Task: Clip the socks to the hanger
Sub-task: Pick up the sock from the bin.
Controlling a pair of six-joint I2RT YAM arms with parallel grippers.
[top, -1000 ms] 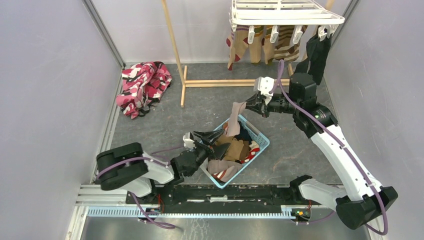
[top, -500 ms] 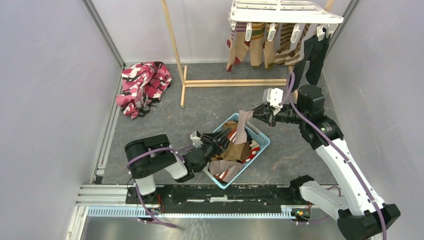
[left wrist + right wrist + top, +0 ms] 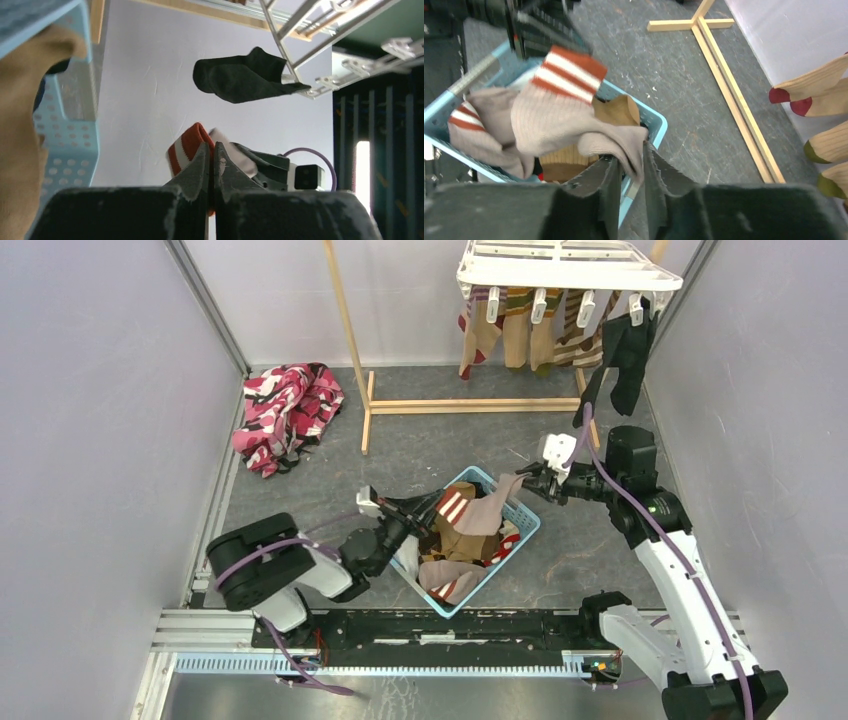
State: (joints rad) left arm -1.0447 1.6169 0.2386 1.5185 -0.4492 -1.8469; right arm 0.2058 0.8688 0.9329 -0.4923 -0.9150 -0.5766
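A grey sock [image 3: 490, 508] with a red-white striped cuff [image 3: 569, 72] stretches across the light blue basket [image 3: 527, 525]. My left gripper [image 3: 432, 510] is shut on that cuff [image 3: 182, 150], reaching in from the basket's left. My right gripper [image 3: 630, 151] sits at the basket's right rim. Its jaws stand slightly apart, and the sock's toe still lies in the gap. The white hanger [image 3: 570, 265] hangs at the back right, with a black sock [image 3: 625, 350] and tan socks [image 3: 520, 330] clipped to it. The hanger [image 3: 300, 30] and the black sock [image 3: 240, 77] also show in the left wrist view.
More socks fill the basket [image 3: 656, 122], among them a brown one [image 3: 465, 540]. The wooden frame stand [image 3: 460, 405] runs along the floor under the hanger. A pink patterned cloth [image 3: 285, 415] lies at the back left. Grey walls close in both sides.
My left gripper has shut on the striped cuff. My right gripper came down and right to the basket's rim with the toe, and its jaws have parted a little.
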